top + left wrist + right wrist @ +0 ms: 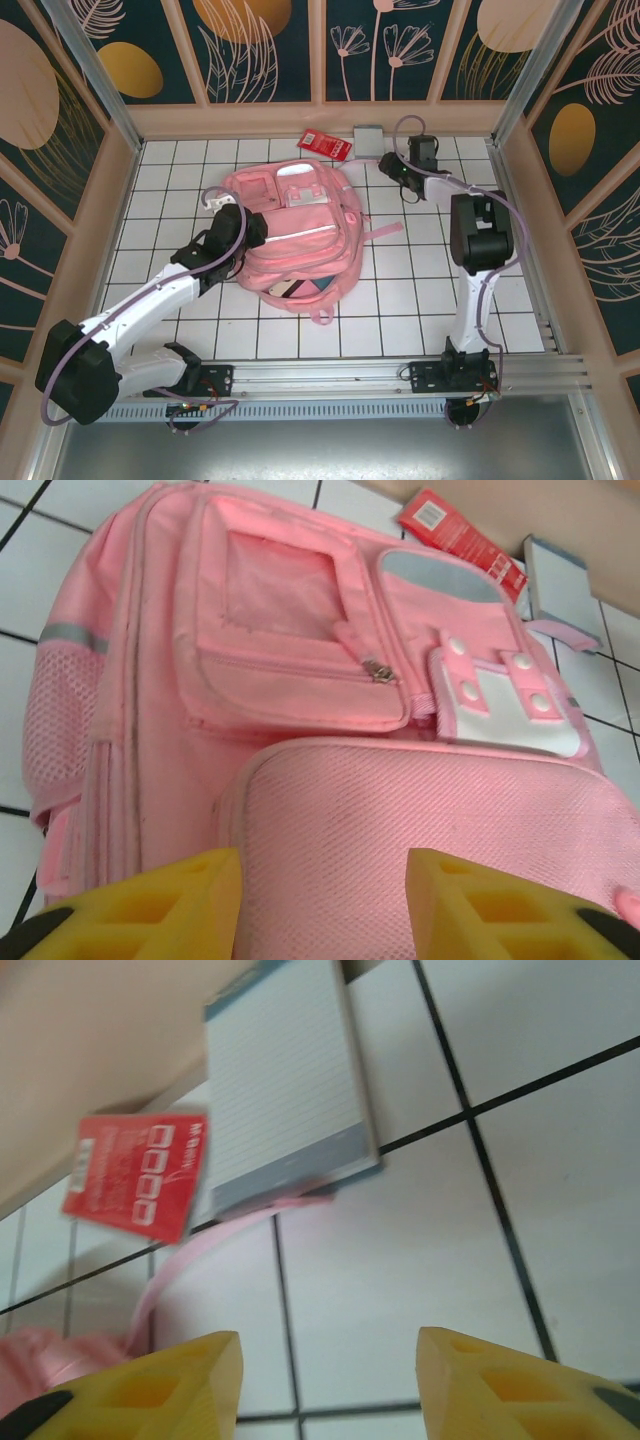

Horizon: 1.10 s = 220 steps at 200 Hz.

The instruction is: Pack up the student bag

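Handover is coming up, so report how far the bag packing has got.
Done: the student bag lies flat, its near end open with a few items showing inside. In hand: nothing; the left gripper is open just above the bag's front, the right gripper open above the tiles. Left: the red packet and the lined notepad lie outside by the far wall.

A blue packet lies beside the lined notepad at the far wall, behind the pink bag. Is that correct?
No, the packet is red, not blue, as the top external view shows. It does lie beside the lined notepad, behind the pink bag.
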### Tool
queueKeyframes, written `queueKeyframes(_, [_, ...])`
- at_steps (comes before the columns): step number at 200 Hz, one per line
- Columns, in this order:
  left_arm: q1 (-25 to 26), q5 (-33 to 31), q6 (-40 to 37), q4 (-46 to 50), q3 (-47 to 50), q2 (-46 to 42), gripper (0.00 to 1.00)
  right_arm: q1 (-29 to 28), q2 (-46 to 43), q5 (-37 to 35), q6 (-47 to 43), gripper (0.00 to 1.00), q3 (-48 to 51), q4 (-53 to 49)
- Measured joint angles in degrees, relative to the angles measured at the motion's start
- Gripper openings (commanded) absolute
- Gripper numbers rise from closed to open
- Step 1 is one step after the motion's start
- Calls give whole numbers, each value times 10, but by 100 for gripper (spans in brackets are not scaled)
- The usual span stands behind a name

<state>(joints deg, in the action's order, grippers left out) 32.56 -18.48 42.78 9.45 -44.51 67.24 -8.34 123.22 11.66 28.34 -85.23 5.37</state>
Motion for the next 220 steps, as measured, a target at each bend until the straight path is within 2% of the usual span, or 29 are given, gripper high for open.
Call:
queueKeyframes(43, [0,7,-22,1,-5,1,61,21,91,22,0,42,-112,-31])
queueKeyframes(123, [0,31,-38,2,-20,4,67,26,219,81,25,35,-286,-66])
queueKeyframes(179, [0,36,-41,0,-20,10,69,23,237,105,42,25,-302,-56])
queueKeyframes(196, [0,39,-42,-2,-20,14,69,23,238,110,41,14,-302,-56])
queueKeyframes(208, [0,42,-42,-2,-20,16,69,20,241,110,43,1,-302,-57])
queueKeyframes(220, [0,44,-43,-2,-20,16,70,18,241,111,45,0,-302,-55])
